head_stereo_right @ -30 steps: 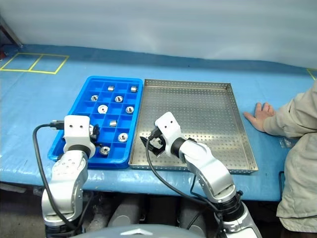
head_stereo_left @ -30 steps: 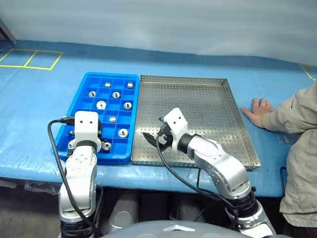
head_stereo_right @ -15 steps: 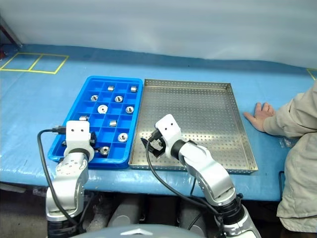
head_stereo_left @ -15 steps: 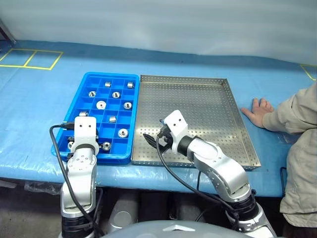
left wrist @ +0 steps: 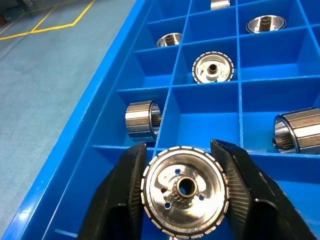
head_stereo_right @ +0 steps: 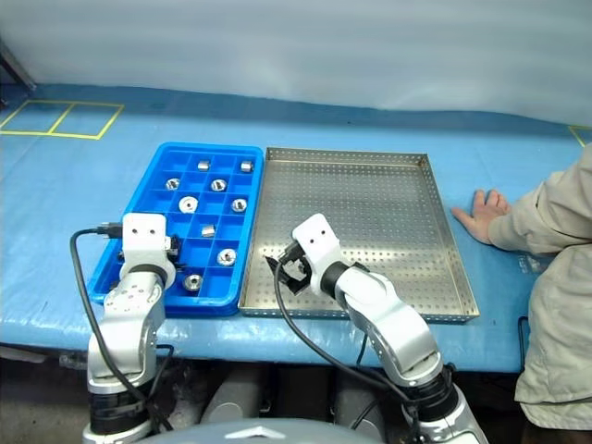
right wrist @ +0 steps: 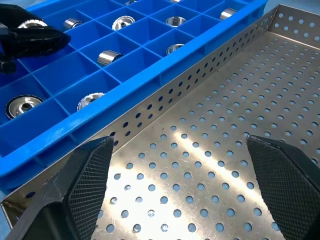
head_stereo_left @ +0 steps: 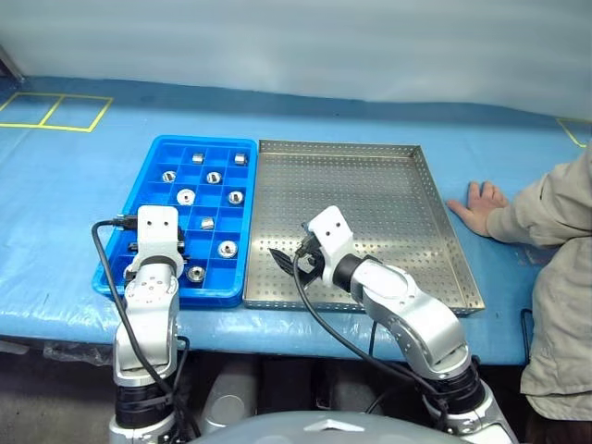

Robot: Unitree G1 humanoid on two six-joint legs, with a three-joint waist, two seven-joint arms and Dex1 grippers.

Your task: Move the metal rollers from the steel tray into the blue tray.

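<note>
Blue plastic fills the near ground as the left gripper [left wrist: 182,197] hangs over the blue tray [head_stereo_left: 120,254], a toothed metal roller [left wrist: 184,189] sitting between its two black fingers [left wrist: 122,190]. Whether the fingers are pinching the roller or have just let go cannot be told; they stand close on either side of it, above a near compartment at the tray's outer edge.

Other rollers [head_stereo_left: 228,248] lie one to a compartment ahead of and beside this gripper, some flat with the hole upward, some on their sides. Just beside the tray, on the side toward the right gripper [head_stereo_left: 289,263], the steel tray [head_stereo_left: 435,194] shows a bare perforated floor; no roller can be made out on it. The right gripper hovers low over that tray's near corner, its jaws spread wide with nothing between them.

A person's hand [head_stereo_left: 474,205] rests on the blue counter [head_stereo_left: 65,185], well apart from both grippers, beyond the steel tray's right side.

By the look of it, the step in hand is the drop of this roller into its compartment, likely the last. The next move calls for parting the fingers fully, then lifting clear without knocking the dividers.
</note>
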